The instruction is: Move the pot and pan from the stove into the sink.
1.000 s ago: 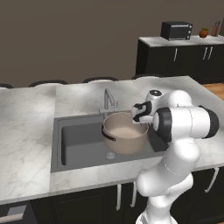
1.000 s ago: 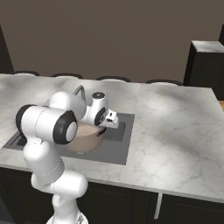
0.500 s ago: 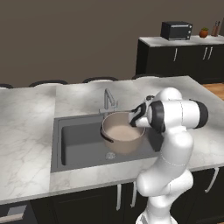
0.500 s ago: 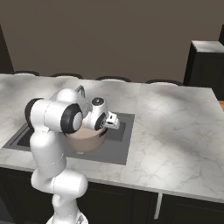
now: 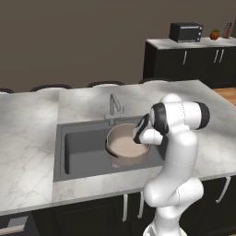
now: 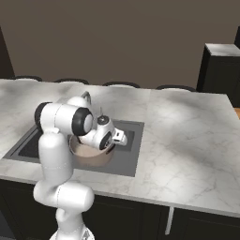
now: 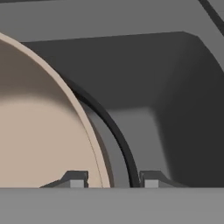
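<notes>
Matte beige pot (image 5: 125,145), dark grey sink (image 5: 76,152), veined marble counter (image 5: 27,138)

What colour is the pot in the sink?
Matte beige-tan; the pot shows best in the left base view.

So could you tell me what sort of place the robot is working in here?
A rendered home kitchen, it seems: a sink with a faucet set in a marble counter, and a microwave on the dark cabinets behind.
</notes>
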